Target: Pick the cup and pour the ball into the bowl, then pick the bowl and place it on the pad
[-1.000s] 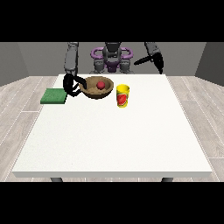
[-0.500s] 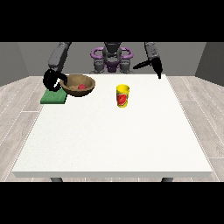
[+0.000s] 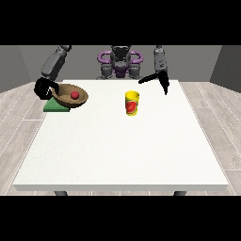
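Note:
A brown bowl (image 3: 70, 96) with a red ball (image 3: 74, 95) inside hangs over the green pad (image 3: 54, 107) at the table's far left; whether it touches the pad I cannot tell. The hand at the view's left (image 3: 44, 89) is curled on the bowl's left rim. A yellow cup (image 3: 132, 103) with a red mark stands upright near the middle of the far half of the table, with nothing holding it. The hand at the view's right (image 3: 164, 86) hangs above the table right of the cup, fingers pointing down, holding nothing.
The white table (image 3: 122, 150) stretches wide towards the camera. The robot's torso (image 3: 120, 63) stands behind the far edge. Grey wood floor surrounds the table.
The hand at the view's left has carried the bowl with the ball leftwards, from beside the cup to over the green pad. The cup has stayed in place and the other hand has moved lower and slightly left.

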`<state>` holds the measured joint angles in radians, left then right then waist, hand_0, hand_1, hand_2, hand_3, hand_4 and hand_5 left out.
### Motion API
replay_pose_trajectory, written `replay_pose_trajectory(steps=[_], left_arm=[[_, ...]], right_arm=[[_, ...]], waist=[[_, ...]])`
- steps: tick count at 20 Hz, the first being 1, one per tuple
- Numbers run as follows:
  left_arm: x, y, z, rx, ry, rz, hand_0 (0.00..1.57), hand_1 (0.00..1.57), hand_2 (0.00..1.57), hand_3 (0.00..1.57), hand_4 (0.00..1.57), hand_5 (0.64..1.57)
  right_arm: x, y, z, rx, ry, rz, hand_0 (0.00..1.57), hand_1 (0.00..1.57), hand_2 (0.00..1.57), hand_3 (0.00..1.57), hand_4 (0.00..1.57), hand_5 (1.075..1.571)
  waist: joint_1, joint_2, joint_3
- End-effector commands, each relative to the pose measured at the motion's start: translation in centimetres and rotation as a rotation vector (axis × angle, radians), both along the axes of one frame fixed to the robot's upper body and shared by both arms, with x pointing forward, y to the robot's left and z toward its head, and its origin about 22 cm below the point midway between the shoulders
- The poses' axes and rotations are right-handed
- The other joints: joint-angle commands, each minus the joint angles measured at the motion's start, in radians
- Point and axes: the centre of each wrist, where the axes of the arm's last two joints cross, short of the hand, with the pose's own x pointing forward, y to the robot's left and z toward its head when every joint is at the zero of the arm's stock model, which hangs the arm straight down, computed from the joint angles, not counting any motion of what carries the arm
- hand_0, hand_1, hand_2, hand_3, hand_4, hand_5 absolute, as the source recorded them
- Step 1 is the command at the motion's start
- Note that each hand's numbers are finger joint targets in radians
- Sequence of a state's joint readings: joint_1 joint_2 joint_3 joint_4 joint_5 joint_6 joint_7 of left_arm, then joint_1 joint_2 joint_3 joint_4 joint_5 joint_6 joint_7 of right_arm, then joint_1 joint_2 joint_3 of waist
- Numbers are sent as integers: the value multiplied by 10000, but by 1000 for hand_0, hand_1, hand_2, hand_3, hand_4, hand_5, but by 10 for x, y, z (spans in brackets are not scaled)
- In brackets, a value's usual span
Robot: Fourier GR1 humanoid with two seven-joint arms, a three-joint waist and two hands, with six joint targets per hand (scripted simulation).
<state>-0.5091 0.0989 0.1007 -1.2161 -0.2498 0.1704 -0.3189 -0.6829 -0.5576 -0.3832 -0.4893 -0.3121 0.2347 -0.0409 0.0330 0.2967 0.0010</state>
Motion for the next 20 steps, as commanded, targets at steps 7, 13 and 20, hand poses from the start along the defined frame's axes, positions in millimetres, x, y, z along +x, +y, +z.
replay_pose_trajectory(steps=[7, 13, 20], left_arm=[[-17, -12, 52, 297, -1912, -257, 0, 0, 0, 0, 0, 1563], [-29, -37, 71, 259, -2803, -150, 0, 0, 0, 0, 0, 1564], [-39, -13, 74, 196, -2182, -98, 0, 0, 0, 0, 0, 1565]], right_arm=[[-41, -80, 33, -846, -1842, -1010, 1571, 1571, 1571, 0, 1033, 1566], [-30, -85, 67, -1535, -2337, -1021, 1571, 1571, 1571, 0, 1034, 1569], [-41, -94, 54, -478, -1942, -808, 1571, 1571, 1571, 0, 836, 1569]], waist=[[436, 1739, 15], [309, 2565, 15], [106, 1946, 6]])
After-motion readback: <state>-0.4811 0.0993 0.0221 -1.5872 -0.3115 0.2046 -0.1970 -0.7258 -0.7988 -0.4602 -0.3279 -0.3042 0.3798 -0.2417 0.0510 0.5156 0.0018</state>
